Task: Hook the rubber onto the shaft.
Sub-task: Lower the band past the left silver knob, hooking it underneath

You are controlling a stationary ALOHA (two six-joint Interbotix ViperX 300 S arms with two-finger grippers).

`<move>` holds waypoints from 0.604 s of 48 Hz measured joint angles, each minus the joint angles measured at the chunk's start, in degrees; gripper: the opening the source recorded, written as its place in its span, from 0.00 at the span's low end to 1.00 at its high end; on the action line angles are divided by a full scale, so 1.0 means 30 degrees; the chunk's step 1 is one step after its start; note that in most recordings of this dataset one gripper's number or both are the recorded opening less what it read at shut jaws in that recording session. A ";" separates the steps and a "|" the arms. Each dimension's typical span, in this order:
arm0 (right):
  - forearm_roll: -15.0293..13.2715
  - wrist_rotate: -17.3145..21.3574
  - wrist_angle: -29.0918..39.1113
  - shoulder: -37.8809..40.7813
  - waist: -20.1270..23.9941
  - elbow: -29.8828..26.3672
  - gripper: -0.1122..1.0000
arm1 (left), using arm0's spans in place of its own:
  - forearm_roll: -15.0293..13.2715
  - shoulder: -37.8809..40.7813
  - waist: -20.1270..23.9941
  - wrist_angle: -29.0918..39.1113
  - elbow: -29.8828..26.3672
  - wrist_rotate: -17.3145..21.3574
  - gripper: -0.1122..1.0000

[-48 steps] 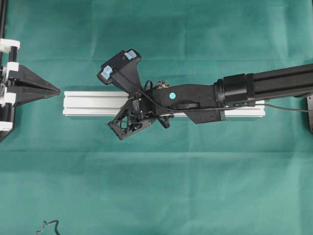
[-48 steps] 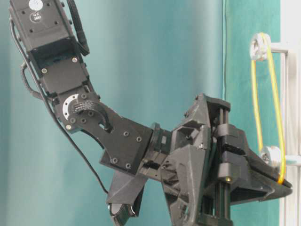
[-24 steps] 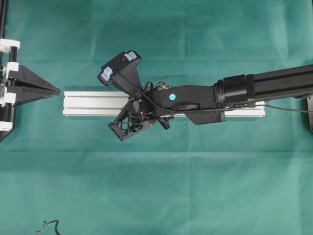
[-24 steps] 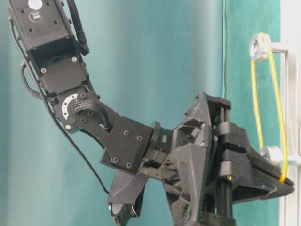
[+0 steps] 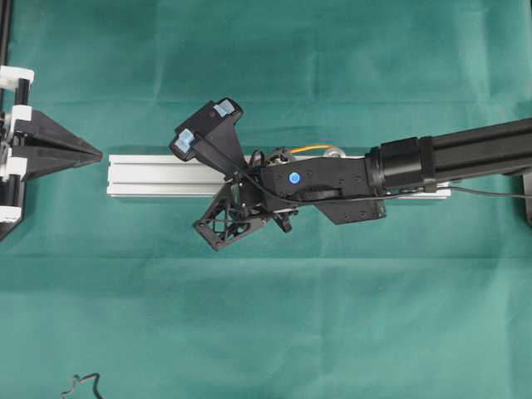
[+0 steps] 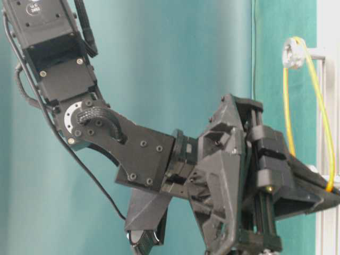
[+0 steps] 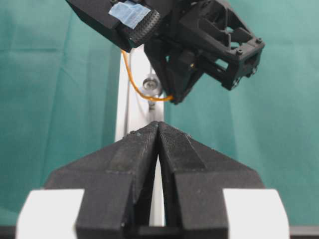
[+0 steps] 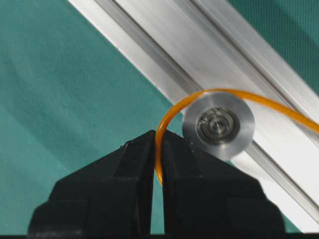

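Orange thin rubber band [image 8: 158, 149], a floppy loop, is pinched between the fingertips of the right tool [image 8: 156, 149], whose black jaws are closed on the strand. From the pinch the band curves up and over the round silver metal shaft end [image 8: 218, 124], passing just beside its rim on the left and top; cannot tell if it touches the disc. In the table-level view the band [image 6: 287, 114] is stretched as a long loop from an upper silver shaft [image 6: 291, 52] down to the right tool's tips [image 6: 324, 195]. In the left wrist view the band [image 7: 130, 79] hangs by a small silver shaft [image 7: 149, 84] on the rail, with the right tool above and behind it.

Shafts stand on a long silver aluminium rail [image 5: 158, 176] with lengthwise grooves, lying flat on the green cloth counter [image 5: 332, 316]. Right black arm [image 5: 465, 154] reaches in from the right edge across the rail, its tool angled over the rail's middle.

Left tool [image 7: 158, 130] is narrow, jaws pressed together with nothing between them, pointing at the rail's near end; in the overhead view it [image 5: 96, 153] sits just off the rail's left end, not touching.

Black squiggly cord [image 5: 81, 385] lies at the bottom left of the cloth, well apart from the rail.
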 measured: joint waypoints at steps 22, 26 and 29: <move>0.0000 -0.0029 0.0117 -0.1904 0.0000 0.2520 0.15 | 0.0000 0.0000 0.0000 0.0059 0.0000 -0.0029 0.10; 0.0000 -0.0059 0.0088 -0.2109 0.0000 0.2813 0.15 | 0.0000 0.0000 0.0000 0.0059 0.0029 -0.0029 0.10; 0.0000 -0.0059 0.0029 -0.2256 0.0000 0.3047 0.15 | 0.0000 0.0000 0.0000 0.0059 0.0000 -0.0029 0.10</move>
